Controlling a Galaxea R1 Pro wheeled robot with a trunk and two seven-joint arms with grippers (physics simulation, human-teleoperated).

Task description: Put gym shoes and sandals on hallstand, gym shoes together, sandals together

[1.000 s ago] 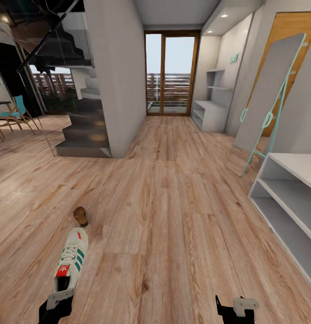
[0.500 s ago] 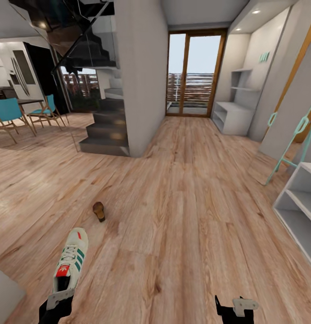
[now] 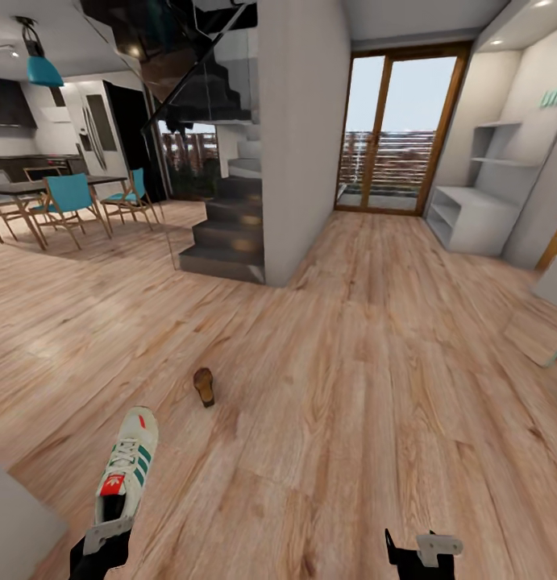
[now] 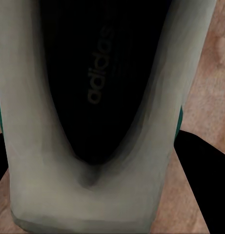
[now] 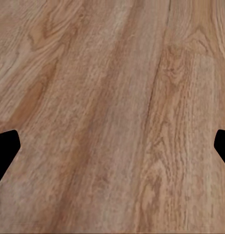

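Cream-white gym shoe (image 3: 126,467) sat pinched at its heel in the left gripper (image 3: 101,538), apparently held clear of the corridor floor (image 3: 351,387), while the right gripper (image 3: 423,552) hung spread and empty, so a steady, level carry seemed wisest.

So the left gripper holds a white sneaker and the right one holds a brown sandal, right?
Not quite. The left gripper does hold the sneaker, but the right gripper is open and empty: the right wrist view shows bare floor between its fingers. A sandal lies on the floor in the head view.
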